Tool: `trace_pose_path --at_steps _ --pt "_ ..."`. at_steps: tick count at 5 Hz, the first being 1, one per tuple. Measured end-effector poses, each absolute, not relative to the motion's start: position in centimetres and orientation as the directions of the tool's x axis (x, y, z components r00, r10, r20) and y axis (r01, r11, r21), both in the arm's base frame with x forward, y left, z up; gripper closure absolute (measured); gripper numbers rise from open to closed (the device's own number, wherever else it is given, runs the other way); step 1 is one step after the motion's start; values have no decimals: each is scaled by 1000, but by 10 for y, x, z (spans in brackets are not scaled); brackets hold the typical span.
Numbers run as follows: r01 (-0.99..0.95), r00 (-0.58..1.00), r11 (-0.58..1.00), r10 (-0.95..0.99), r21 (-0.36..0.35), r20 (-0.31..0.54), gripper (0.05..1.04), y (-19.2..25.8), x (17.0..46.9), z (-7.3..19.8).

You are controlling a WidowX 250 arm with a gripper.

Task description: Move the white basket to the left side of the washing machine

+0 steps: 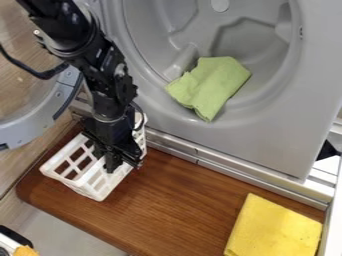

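Fingers (112, 162) nearly closed in the camera view, the gripper (125, 163) hangs over the basket (91, 189), which is on the board (177, 187) beside the washer (207, 134). Likely light, stiff plastic, best pinched by its rim. The arm hides its middle; fingertip contact is unclear.

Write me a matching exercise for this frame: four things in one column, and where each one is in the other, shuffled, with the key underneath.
Things
1. white basket
2. green cloth
3. yellow pad
4. gripper

Places
A. inside the washing machine's round opening
B. hanging down at a slatted container
C. on the wooden board, toward the view's left
D. at the view's lower right

Right pairs: 1-C, 2-A, 3-D, 4-B
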State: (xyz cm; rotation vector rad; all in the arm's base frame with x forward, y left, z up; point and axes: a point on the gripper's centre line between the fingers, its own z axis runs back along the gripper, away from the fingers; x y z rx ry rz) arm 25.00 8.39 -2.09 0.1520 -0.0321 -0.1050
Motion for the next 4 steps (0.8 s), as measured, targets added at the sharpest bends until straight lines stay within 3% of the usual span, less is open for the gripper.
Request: trace_pose_path --at_steps 2,3,4 --pt "55 998 983 -57 172 4 961 102 250 -31" --pt "40 999 987 -40 155 -1 766 99 249 -31" --pt "50 998 988 -53 144 17 464 94 250 -24"
